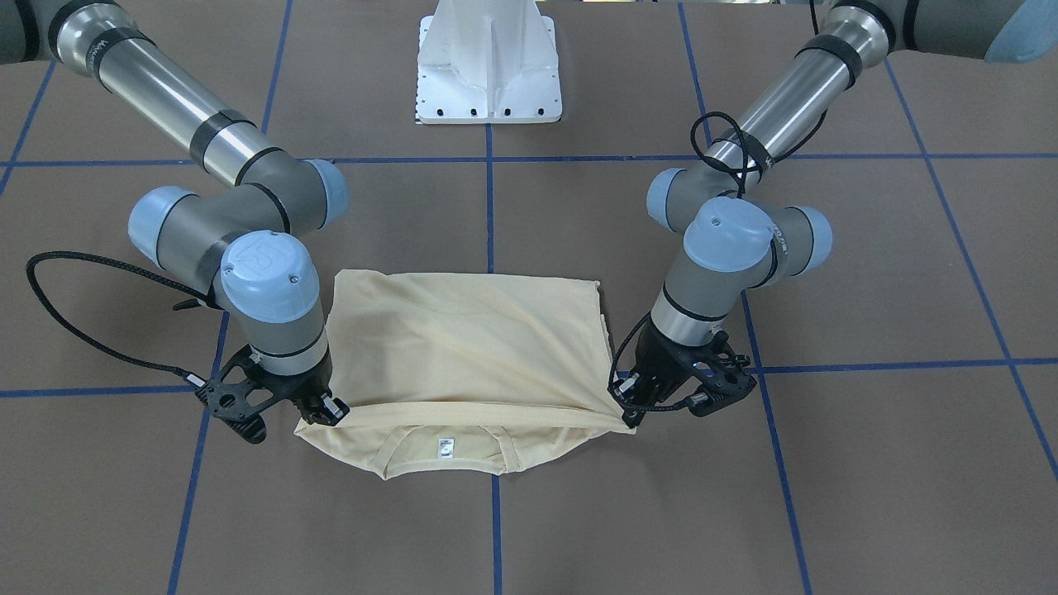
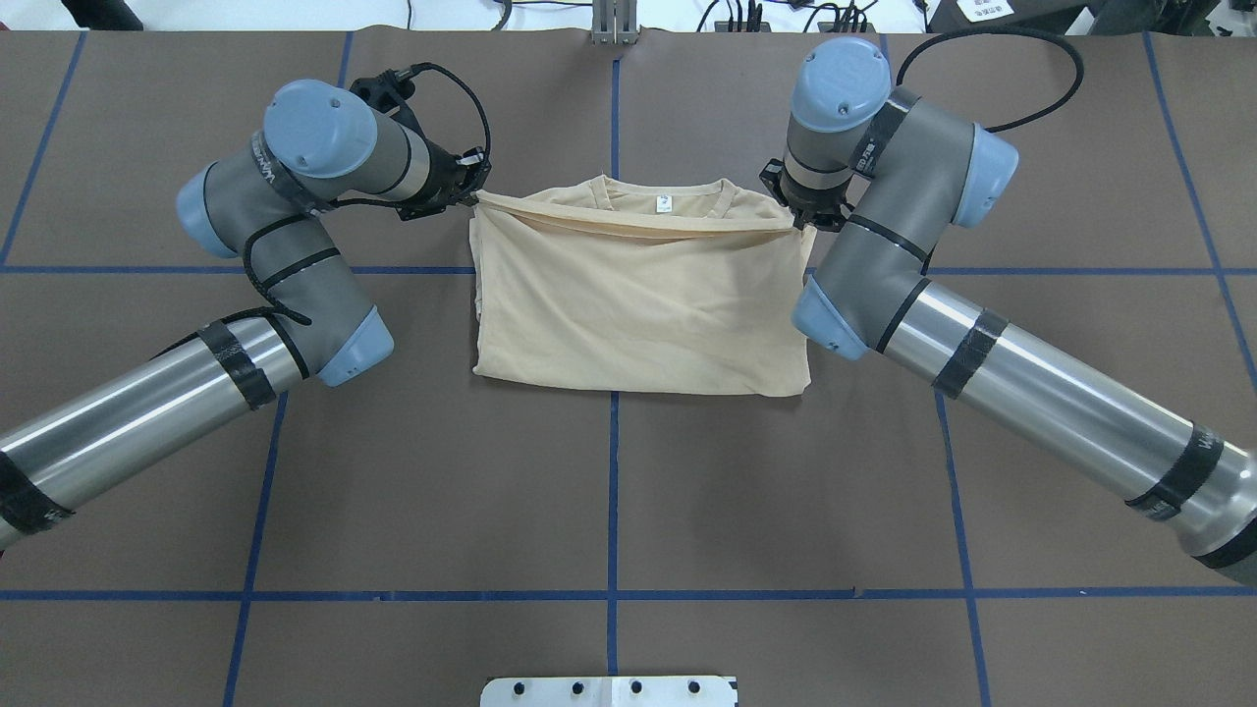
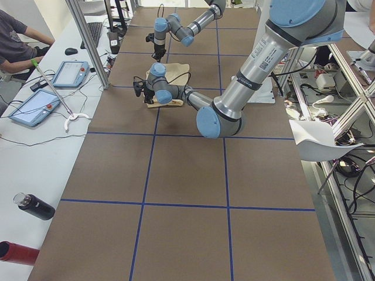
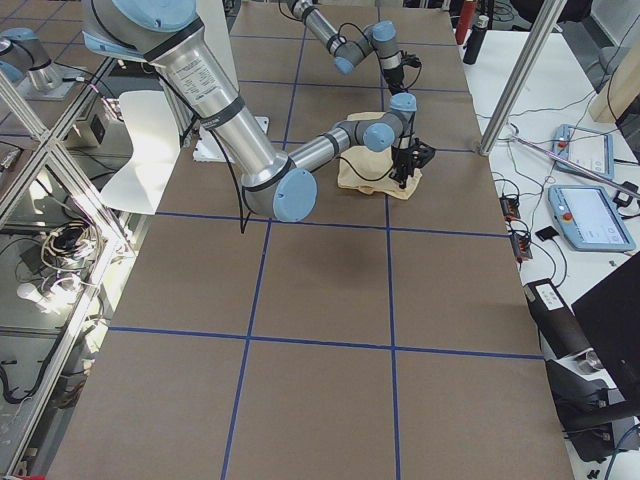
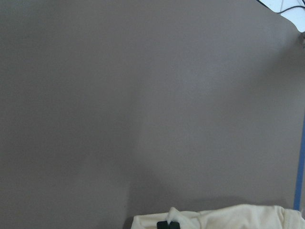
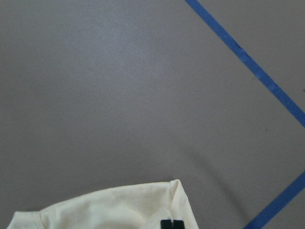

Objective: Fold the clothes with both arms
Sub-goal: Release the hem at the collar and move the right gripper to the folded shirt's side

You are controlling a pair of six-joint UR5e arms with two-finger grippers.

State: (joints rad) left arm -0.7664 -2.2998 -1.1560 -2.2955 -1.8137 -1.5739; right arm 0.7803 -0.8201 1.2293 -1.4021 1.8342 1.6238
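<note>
Robot lab: teach pendants, alu frame, taped table.

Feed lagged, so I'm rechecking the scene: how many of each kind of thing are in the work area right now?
Shirt: 1
Arms: 2, left arm and right arm
Hands: 2, left hand and right hand, both gripping the shirt
Base: 1
Total: 6

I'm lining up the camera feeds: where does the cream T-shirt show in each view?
Front-facing: T-shirt centre, collar toward the bottom.
Overhead: T-shirt upper centre, collar at the top.
Exterior left: T-shirt small, upper middle.
Exterior right: T-shirt small, upper middle.
Left wrist: T-shirt along the bottom edge.
Right wrist: T-shirt bottom left.
Shared landmark: the white neck label, readable only in the front-facing and overhead views.
</note>
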